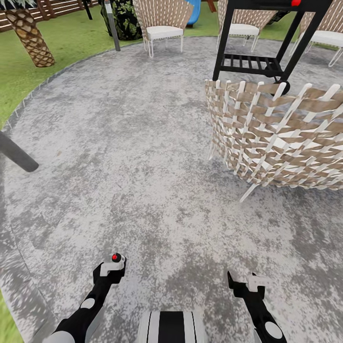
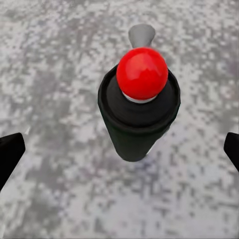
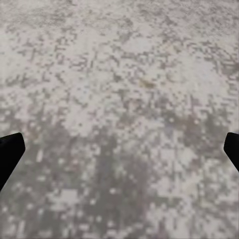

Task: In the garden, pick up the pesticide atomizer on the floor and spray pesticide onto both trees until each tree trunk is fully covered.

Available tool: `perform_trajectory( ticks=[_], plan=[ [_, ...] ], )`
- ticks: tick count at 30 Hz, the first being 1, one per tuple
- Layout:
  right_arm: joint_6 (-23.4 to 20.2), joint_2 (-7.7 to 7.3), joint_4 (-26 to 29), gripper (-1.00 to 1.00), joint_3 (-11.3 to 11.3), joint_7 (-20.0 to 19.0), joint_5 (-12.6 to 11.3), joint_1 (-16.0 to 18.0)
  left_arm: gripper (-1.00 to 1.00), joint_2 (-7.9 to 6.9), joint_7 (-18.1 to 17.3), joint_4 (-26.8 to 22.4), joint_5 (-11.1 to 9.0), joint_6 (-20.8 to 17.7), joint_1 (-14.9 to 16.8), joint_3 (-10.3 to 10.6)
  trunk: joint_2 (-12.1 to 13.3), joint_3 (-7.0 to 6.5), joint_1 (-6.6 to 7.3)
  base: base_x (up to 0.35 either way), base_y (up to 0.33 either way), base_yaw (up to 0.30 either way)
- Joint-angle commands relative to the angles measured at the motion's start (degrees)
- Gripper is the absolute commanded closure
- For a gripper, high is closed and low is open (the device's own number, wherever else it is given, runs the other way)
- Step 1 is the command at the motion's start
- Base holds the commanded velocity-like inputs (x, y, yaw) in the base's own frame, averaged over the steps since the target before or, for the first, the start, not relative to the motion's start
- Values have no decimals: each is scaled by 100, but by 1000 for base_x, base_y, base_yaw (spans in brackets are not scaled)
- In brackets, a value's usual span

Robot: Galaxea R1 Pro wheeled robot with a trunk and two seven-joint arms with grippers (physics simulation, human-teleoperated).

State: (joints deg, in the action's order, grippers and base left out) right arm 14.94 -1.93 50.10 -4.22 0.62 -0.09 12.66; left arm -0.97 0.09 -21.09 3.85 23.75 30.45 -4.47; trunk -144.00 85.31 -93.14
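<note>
Atomizer (image 2: 140, 102) sitting between spread left gripper (image 1: 113, 267) fingers, ungripped; right gripper (image 1: 245, 281) gaping empty; wicker chair (image 1: 281, 143) looming at two o'clock, risking collision

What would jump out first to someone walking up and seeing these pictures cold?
Probably the big woven wicker chair on the right of the grey mottled paving, with a black metal stand behind it. Next, the bright red ball top of the dark spray can, which shows between the spread fingers of the left claw, standing on the paving. At far left, a scaly palm trunk rises from the green lawn.
</note>
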Motion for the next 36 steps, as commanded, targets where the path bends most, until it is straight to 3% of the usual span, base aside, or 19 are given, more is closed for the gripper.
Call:
perform_trajectory(
  ticks=[1,36],
  plan=[
    [0,0,0,-100,0,0,0,0,-100,0,0,0,1,-1,2,-1,0,0,0,15,0,1],
    [0,0,0,-100,-2,0,0,0,-100,0,0,0,-7,7,-3,-2,-4,81,-8,30,-10,0]
  ],
)
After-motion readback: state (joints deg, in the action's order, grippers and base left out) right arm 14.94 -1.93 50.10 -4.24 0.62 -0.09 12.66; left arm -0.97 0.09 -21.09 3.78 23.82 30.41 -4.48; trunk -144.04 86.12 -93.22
